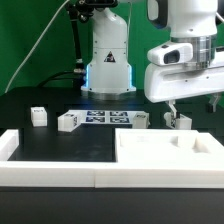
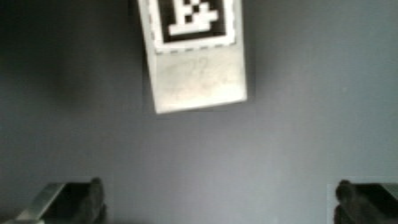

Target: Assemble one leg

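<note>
Nearest, the white panel [image 1: 165, 150] lies on the bench [image 1: 60, 142]. Just behind it the leg [image 1: 180, 121] sits below the pincer [image 2: 217, 203], whose fingers [image 2: 68, 200] are spread wide and hold nothing. The wrist view shows the leg ahead of the fingers, not between them, so a descent from here would land the fingers on bare table, short of it.

Green backdrop [image 1: 35, 40] up behind on exterior view's left, w/ soft folds in it. Black matte table [image 1: 60, 140] spreads across the mid-ground, evenly lit. Wrist view: same table, plain dark grey, a bit blurry.
</note>
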